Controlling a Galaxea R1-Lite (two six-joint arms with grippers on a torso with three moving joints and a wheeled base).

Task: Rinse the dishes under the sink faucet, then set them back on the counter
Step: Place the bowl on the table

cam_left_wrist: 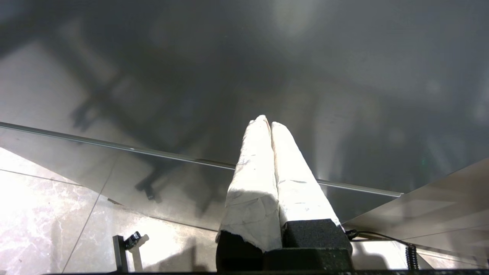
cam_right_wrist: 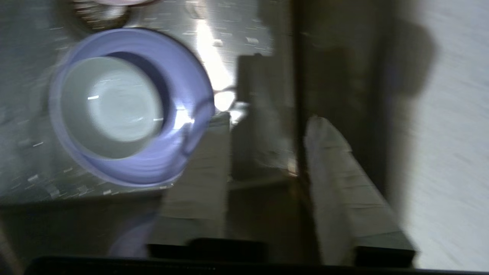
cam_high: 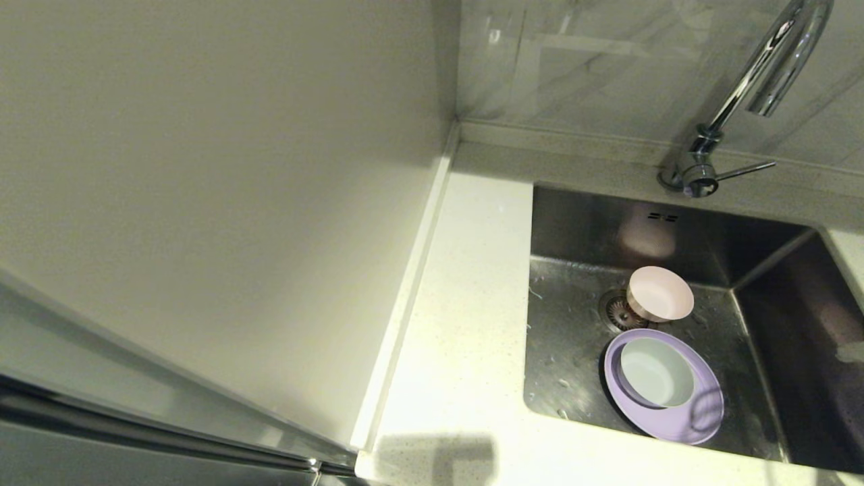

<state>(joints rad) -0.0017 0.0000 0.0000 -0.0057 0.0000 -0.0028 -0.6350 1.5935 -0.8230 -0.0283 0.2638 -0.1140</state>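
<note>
The cream wall panel (cam_high: 202, 202) fills the left, with the white counter (cam_high: 459, 324) running beside it toward the back wall. Next comes the sink (cam_high: 574, 351). On its floor the lilac plate (cam_high: 682, 418) lies flat with the blue-green bowl (cam_high: 656, 372) upright in it, mouth up. Just behind, the pink bowl (cam_high: 658, 293) is tilted by the drain (cam_high: 617, 312). The faucet (cam_high: 756, 88) arches at far right, its lever pointing right. The left gripper (cam_left_wrist: 270, 123) is parked, jaws pressed together on nothing. The right gripper (cam_right_wrist: 267, 122), near the plate, has its jaws spread and empty.

Right pincer (cam_right_wrist: 267, 122) agape, left pincer (cam_left_wrist: 269, 124) closed
</note>
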